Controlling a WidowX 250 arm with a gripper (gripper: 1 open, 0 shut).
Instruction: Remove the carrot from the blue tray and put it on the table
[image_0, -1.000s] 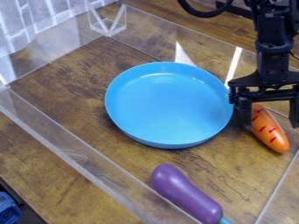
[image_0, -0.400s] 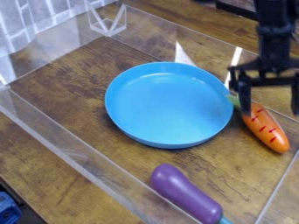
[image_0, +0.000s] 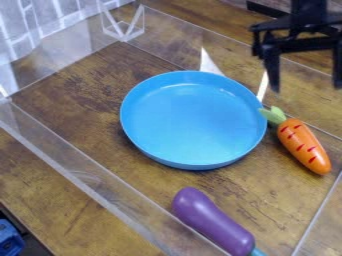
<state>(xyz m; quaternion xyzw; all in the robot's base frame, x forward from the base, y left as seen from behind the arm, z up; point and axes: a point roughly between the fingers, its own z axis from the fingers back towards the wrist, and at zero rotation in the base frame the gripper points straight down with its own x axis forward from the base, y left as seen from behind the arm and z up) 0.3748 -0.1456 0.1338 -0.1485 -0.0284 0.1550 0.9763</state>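
**A:** One item left to check: carrot (image_0: 305, 146) lies flat on the surface (image_0: 80, 95), just right of the blue tray (image_0: 160, 150), outside the rim. Its green stem end sits close to the rim or touches it; can't tell which.

**B:** Gripper?

**A:** Gripper (image_0: 299, 42) hangs above the carrot near the top right edge of the view, well clear of it. Fingers spread wide, nothing between them.

**B:** So which step?

**A:** My read: placement not done yet. Tray is bare, carrot is on wood. Carrot still to grasp.

**B:** Next move?

**A:** Probably bring the arm back down toward the carrot.

**B:** Orientation?

**A:** Long axis runs diagonally: stem at upper left, toward the tray, pointed tip at lower right, toward the near right corner. Dark stripes cross that axis.

**B:** Anything else around?

**A:** Purple eggplant toy (image_0: 214, 222) at the near edge, well apart from the carrot. Clear plastic wall (image_0: 54, 150) borders the left side.
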